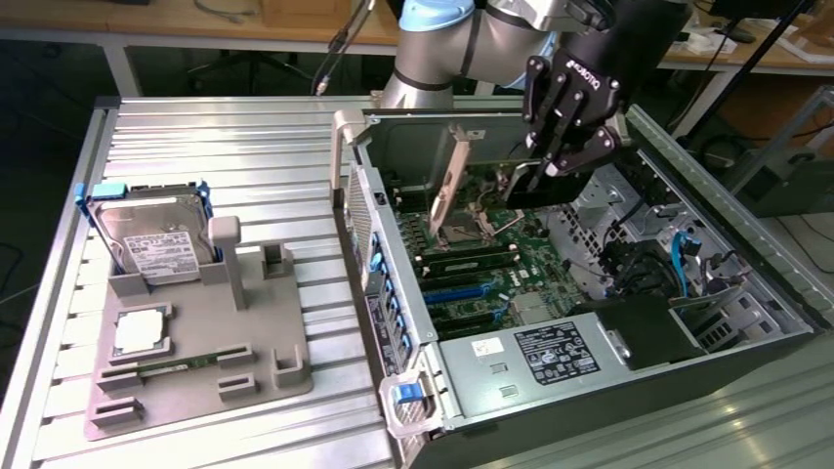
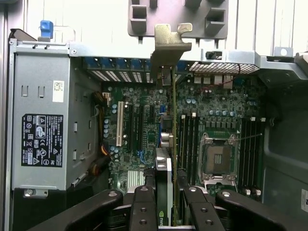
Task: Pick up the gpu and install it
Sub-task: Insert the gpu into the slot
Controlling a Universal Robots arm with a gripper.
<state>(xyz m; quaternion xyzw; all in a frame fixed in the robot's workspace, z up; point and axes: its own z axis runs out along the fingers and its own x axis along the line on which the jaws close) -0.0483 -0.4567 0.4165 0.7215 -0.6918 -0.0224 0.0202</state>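
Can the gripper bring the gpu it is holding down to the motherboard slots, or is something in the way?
Probably yes: the gripper holds the gpu edge-on above the motherboard, and nothing visible lies between them.

exterior: high, oblique, wide | wrist: close, straight down (shared: motherboard [image 1: 489, 269] [image 2: 192, 125])

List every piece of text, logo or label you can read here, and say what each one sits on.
"ROBOTIQ", partly visible, white letters on the black pincer body.
Power supply label: printed text and certification marks, too small to read.
Hard drive white label: print too small to read.
Small white sticker on the power supply side in the wrist view: unreadable.
Logo on the gpu cooler edge: cut off, not readable.
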